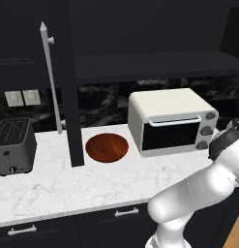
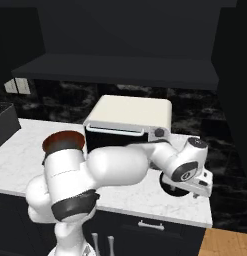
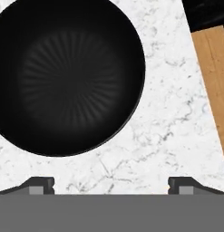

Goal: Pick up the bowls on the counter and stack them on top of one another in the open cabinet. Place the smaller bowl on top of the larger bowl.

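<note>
The step in hand is the approach to the small round plain black bowl (image 3: 63,77); neither bowl is in the black upper wall cabinet (image 1: 140,65) yet. On the white marble counter (image 1: 58,184), the wide shallow reddish-brown bowl (image 1: 107,147) lies left of the cream toaster oven (image 1: 171,121); the black bowl sits to the oven's right, under the hand. The two-finger gripper (image 3: 111,185) hangs above the counter with jaws fully apart, holding nothing. The bowl lies ahead and left of the fingertips, so the next move likely calls for shifting over its rim, then descending.
</note>
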